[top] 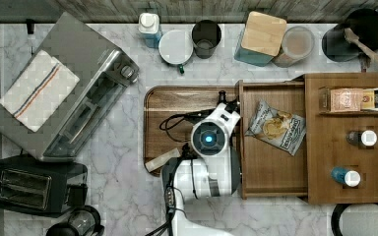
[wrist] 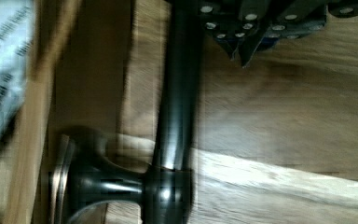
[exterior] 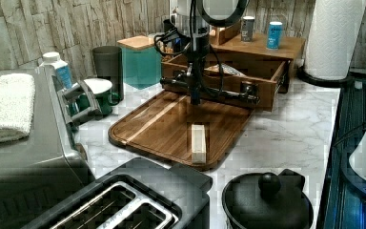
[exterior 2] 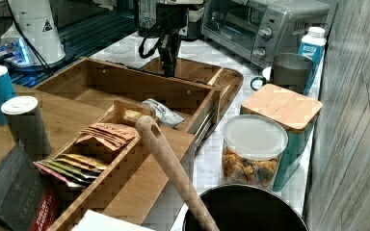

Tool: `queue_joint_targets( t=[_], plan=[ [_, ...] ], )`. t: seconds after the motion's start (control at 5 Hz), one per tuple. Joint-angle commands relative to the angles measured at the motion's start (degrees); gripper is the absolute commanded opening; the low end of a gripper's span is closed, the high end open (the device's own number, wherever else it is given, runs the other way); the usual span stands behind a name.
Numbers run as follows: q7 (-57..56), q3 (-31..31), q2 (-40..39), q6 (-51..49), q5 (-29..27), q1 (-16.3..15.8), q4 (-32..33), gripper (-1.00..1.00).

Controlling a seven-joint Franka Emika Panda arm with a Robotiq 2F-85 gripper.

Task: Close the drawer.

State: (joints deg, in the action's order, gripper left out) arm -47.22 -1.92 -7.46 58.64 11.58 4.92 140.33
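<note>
The drawer (top: pixel 270 164) is a wide shallow wooden box pulled out from a low wooden cabinet (top: pixel 334 157) toward the top view's left. It holds a snack bag (top: pixel 277 127). Its long black bar handle (exterior: pixel 219 90) runs across the front, above the edge of a wooden tray (exterior: pixel 162 129). My gripper (exterior: pixel 195 99) points down right in front of the handle, near the bar's middle. In the wrist view the fingertips (wrist: pixel 235 44) sit pressed together beside the bar (wrist: pixel 177 93), with the handle outside them. The right view has the gripper (exterior 2: pixel 168 72) just beyond the drawer's front wall (exterior 2: pixel 125 84).
A small wooden block (exterior: pixel 198 143) lies on the tray's near end. A toaster oven (top: pixel 74 93) and a toaster (top: pixel 29 184) stand at the top view's left. Jars, a mug and a cup line the back wall. Small bottles (top: pixel 349 177) stand on the cabinet.
</note>
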Motion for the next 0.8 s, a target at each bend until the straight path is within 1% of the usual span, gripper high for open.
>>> queue_joint_targets(
  t=[0.2, 0.4, 0.6, 0.8],
  plan=[
    [-18.54, 4.92, -3.97, -6.0, -10.01, 11.05, -13.63, -1.0],
    [-27.27, 7.38, -5.51, -6.62, -16.47, 14.85, -17.55, -1.0],
    [-29.45, 9.86, -6.17, -11.11, -14.15, 16.36, -22.14, -1.0],
    [-34.68, 10.66, -6.86, -6.0, -16.11, 19.26, -21.37, -1.0]
  ],
)
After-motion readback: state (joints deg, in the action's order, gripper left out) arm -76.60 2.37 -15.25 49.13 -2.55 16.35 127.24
